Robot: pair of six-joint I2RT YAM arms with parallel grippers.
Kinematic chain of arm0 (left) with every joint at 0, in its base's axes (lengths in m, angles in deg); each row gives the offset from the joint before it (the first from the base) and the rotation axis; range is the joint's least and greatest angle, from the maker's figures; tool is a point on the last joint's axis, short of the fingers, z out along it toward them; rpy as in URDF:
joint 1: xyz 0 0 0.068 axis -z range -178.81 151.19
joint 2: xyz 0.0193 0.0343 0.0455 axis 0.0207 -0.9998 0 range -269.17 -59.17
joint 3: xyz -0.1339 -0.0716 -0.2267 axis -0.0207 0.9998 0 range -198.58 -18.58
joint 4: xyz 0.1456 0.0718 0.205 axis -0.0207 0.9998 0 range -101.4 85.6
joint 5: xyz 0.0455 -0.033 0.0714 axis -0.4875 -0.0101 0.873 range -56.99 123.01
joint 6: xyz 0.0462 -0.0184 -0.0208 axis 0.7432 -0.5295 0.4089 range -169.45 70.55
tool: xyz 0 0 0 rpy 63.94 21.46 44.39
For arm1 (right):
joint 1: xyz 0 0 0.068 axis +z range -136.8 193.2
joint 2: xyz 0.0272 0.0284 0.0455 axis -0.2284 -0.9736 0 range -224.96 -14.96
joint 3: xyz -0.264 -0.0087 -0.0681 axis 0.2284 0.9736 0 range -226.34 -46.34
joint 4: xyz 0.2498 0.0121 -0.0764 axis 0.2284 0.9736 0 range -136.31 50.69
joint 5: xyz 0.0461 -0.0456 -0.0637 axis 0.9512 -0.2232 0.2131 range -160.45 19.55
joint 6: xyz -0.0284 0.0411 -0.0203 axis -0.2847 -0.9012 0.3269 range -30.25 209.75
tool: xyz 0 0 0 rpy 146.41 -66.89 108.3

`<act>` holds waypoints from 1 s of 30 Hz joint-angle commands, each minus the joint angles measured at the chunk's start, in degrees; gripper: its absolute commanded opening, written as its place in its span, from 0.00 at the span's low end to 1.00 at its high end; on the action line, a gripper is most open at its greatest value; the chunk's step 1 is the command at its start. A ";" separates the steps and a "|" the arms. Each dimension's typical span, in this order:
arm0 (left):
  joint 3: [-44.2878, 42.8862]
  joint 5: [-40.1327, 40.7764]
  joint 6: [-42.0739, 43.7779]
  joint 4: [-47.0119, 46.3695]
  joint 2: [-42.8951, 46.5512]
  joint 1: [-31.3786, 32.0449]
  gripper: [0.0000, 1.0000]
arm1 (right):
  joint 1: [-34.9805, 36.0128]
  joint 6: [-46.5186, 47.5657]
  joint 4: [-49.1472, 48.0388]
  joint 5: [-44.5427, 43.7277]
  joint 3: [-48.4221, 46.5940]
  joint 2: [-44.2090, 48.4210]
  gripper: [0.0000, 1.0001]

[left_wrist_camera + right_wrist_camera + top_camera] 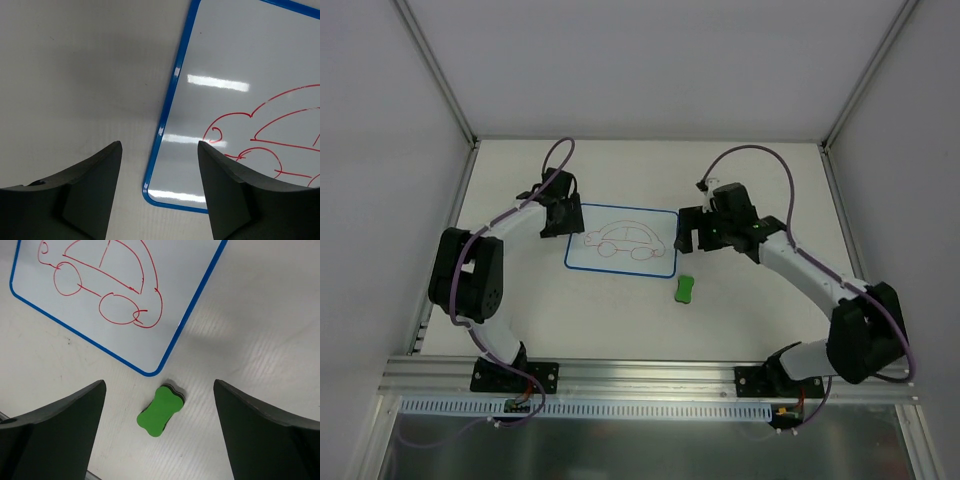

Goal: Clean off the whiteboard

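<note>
The whiteboard, white with a thin blue border, lies flat mid-table and bears a red car line drawing. My left gripper hovers at the board's left edge. In the left wrist view the gripper stands open, its fingers either side of a rounded corner of the whiteboard, holding nothing. My right gripper is at the board's right edge. In the right wrist view it is wide open above a green eraser, which lies on the table just off a corner of the whiteboard.
The green eraser sits on the white table just below the board's lower right corner. Aluminium frame rails border the table at the front and sides. White walls enclose the workspace.
</note>
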 commanded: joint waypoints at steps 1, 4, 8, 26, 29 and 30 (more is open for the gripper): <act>-2.67 -1.61 2.58 -1.89 -1.90 -0.94 0.61 | 0.03 -1.19 -0.56 -3.87 4.35 9.49 0.97; -3.20 -2.14 2.40 -1.97 -3.67 -1.29 0.55 | -0.14 -3.39 -1.52 -5.80 9.61 16.96 0.99; -3.38 -1.88 2.49 -2.06 -5.34 -1.38 0.50 | -0.23 -3.66 -1.53 -8.26 14.82 23.83 0.99; 9.78 -4.34 -7.69 -1.62 -1.66 -1.12 0.00 | -0.23 -7.78 -4.86 -9.06 23.00 26.76 0.99; 14.09 -3.02 -9.89 -1.10 1.86 0.11 0.00 | -0.06 -8.93 -6.97 -8.36 23.70 24.92 0.99; 14.98 -3.02 -10.34 -1.09 3.35 0.81 0.00 | 0.38 -9.28 -7.67 -8.35 23.79 24.21 0.99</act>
